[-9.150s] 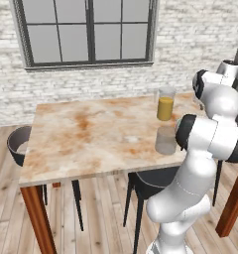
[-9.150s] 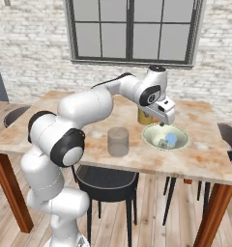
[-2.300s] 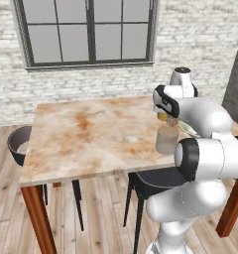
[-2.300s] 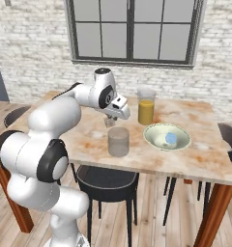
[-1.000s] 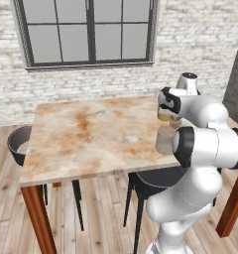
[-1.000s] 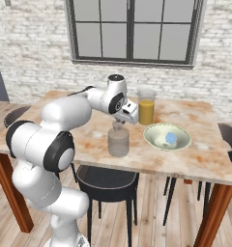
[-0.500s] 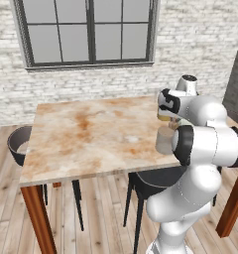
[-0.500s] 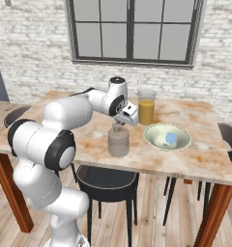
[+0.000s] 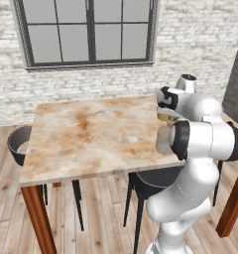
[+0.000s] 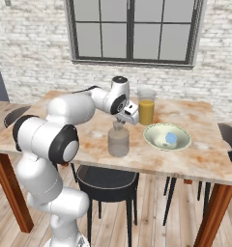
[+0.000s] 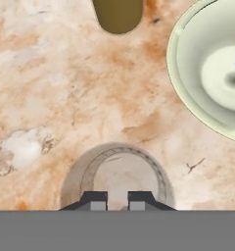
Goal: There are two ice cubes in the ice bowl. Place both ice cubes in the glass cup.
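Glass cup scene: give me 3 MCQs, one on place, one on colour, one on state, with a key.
1. Where is the tool?
A. directly above the glass cup
B. inside the ice bowl
C. beside the table leg

2. What colour fills the lower half of the taller glass?
A. green
B. orange
C. red

3. How do the tool's fingers stand?
A. spread wide
B. gripping the bowl rim
C. nearly closed

Key: 1 A, the hand view looks straight into the cup's mouth; 2 B, orange shows in the right base view; 3 C, the tips sit close together.
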{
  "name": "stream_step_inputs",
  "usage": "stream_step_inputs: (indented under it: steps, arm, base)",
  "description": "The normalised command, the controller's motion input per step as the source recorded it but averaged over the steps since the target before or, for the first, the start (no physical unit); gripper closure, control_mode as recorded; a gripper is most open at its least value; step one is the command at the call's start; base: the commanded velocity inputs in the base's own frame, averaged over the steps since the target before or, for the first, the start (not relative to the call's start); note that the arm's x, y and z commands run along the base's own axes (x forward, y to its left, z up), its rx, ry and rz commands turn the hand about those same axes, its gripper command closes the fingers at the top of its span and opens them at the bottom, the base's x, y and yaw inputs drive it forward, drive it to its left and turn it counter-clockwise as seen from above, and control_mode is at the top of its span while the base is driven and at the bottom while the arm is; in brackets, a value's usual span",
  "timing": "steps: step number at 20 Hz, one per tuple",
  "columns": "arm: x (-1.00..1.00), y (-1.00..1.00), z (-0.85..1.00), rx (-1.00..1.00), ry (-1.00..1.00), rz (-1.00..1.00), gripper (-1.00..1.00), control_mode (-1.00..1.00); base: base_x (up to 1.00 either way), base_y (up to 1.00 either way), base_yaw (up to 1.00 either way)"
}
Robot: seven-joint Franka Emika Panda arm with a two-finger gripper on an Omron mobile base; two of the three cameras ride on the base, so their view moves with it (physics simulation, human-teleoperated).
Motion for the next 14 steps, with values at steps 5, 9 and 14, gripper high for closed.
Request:
stream_step_inputs:
  steps: [5,9,14]
  arm:
    - [0.03,0.00,-0.10,0.00,0.00,0.00,1.00,-1.00]
    - [-0.15,0.06,-0.19,0.00,0.04,0.00,1.00,-1.00]
    - [-0.05,0.12,-0.18,0.00,0.01,0.00,1.00,-1.00]
  base:
    - [0.00,0.00,0.00]
    - [0.00,0.00,0.00]
    - [0.00,0.00,0.00]
